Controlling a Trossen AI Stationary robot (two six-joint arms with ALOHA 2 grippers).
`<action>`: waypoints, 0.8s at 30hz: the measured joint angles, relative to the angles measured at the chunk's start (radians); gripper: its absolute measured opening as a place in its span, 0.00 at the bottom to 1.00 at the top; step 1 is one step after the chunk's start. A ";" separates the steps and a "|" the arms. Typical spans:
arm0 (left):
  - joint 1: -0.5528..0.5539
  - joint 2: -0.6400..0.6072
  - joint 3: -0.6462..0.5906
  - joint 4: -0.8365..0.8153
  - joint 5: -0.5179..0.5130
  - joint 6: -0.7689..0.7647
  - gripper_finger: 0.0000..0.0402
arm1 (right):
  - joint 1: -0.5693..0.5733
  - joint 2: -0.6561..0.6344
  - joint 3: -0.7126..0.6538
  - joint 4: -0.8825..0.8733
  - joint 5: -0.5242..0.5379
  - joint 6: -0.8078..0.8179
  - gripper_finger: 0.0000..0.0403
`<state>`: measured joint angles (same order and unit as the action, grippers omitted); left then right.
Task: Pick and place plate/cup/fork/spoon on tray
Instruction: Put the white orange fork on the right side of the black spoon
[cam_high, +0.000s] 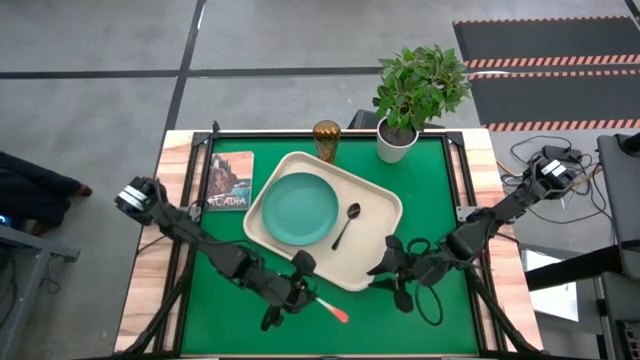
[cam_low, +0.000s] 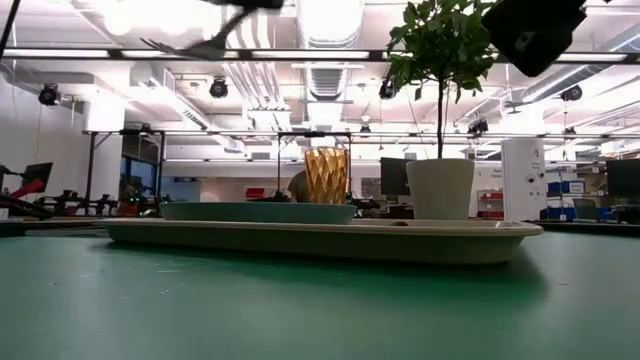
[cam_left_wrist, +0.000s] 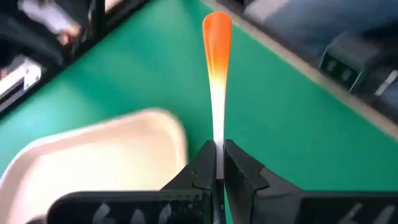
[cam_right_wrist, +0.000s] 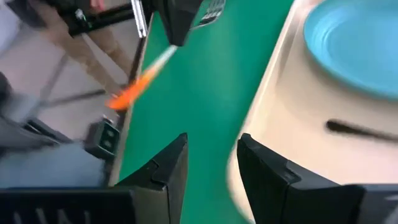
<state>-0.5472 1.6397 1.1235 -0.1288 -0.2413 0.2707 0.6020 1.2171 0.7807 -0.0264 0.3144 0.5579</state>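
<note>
High view is showing the left gripper (cam_high: 303, 293) sitting just off the near edge of the tray (cam_high: 383, 200), its fingers clamped on the fork (cam_high: 330, 309), whose red-pink handle is sticking out over the green table (cam_high: 440, 170) toward the near side. Left wrist view is confirming the grip: both dark fingers (cam_left_wrist: 202, 167) are pressing together on the fork's pale shaft, with the orange-red handle (cam_left_wrist: 216, 37) pointing away from the camera and a corner of the tray lying to one side of it. The tines are showing beyond the left gripper in the right wrist view.

The right gripper (cam_high: 398, 272) is hovering by the tray's near right corner, its fingers spread apart and holding nothing; in the right wrist view a gap of table and tray rim is showing between its fingers (cam_right_wrist: 168, 165).

The plate (cam_high: 300, 208) is lying on the left half of the tray, and the spoon (cam_high: 346, 224) is lying on the tray just right of the plate, apart from it. The cup (cam_high: 326, 139) is standing upright on the table beyond the tray's far edge, near a white plant pot (cam_high: 396, 141). A picture-covered book (cam_high: 230, 180) is lying left of the tray
</note>
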 joint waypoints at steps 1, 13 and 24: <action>0.006 0.006 0.017 -0.038 -0.003 0.015 0.00 | -0.005 -0.001 0.002 0.001 -0.007 0.041 0.32; 0.024 0.108 0.187 -0.221 -0.133 0.239 0.00 | -0.080 0.060 0.036 0.027 -0.164 0.183 0.52; 0.037 0.112 0.194 -0.220 -0.207 0.299 0.00 | -0.171 0.228 0.193 0.014 -0.257 0.083 0.53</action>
<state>-0.5102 1.7515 1.3174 -0.3489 -0.4480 0.5696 0.4315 1.4453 0.9740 -0.0128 0.0575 0.6407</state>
